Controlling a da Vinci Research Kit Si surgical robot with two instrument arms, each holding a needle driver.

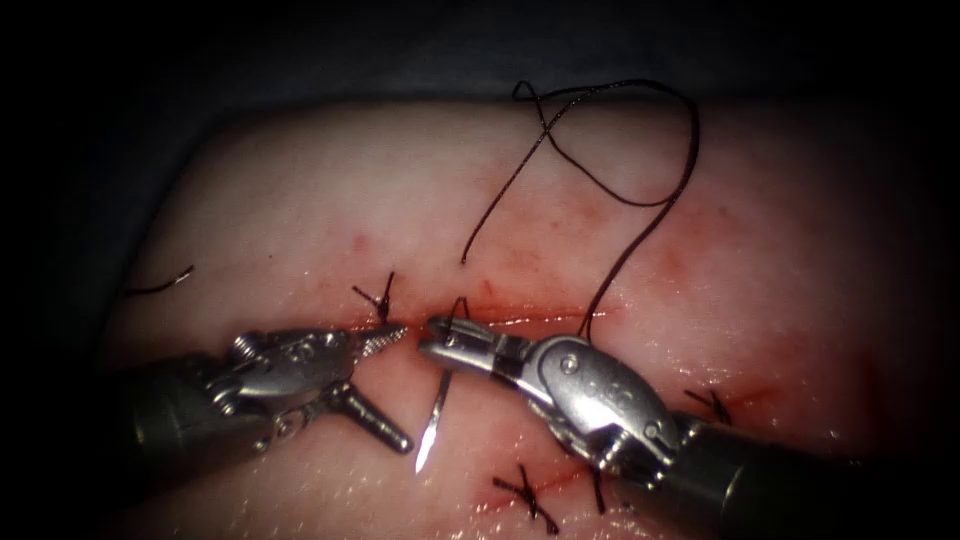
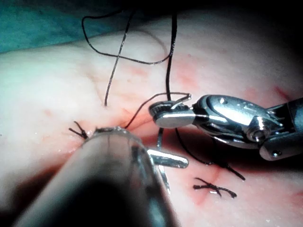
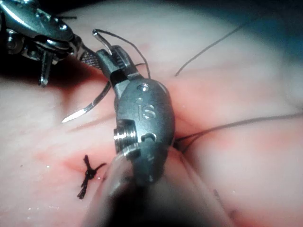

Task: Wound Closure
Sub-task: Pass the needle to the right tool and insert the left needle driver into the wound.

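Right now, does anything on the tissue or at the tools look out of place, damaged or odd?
Nothing stands out. The right tool holds the curved needle near its rear end, the point free above the tissue. The left tool has open jaws and holds nothing. The thread lies in a loose loop, and red fluid lines the cut.

Surgical practice bench: sutured tissue on teal drape.
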